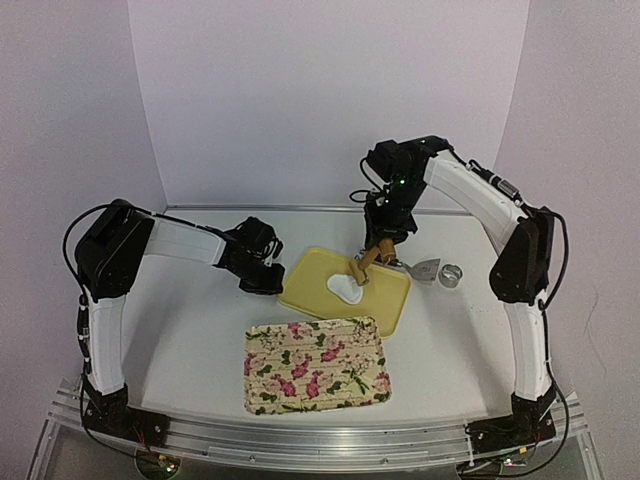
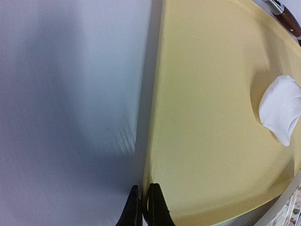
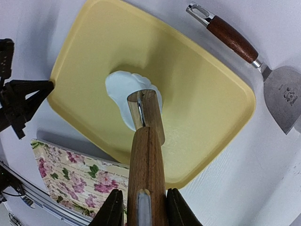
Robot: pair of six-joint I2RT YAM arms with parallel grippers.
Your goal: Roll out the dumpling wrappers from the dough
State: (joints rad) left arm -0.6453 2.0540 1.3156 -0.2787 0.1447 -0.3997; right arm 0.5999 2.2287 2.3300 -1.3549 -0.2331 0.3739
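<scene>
The right arm is rising from its base at the near right corner, folding at the elbow by the right edge and reaching back in over the middle of the surface, its wrist pointing steeply down. The right claw is gripping the wooden handle of a rolling pin, its fingers partly apart and pressing on either side of the handle. The pin is slanting down to a yellow board lying mid-surface, a little toward the far edge. The dough, an uneven flattened white patch, is sitting near the board's centre, and the pin's lower end is lying over the side of it nearer the claw; how hard it is pressing I cannot tell. The left arm is stretching low from the near left corner across to the board, and the left claw is pinching the board's left rim between its fingers. A scraper with a wooden handle is lying just beyond the board's right side, with a metal ring beside it toward the right edge. A floral tray is lying by the near edge, just beside the board.
</scene>
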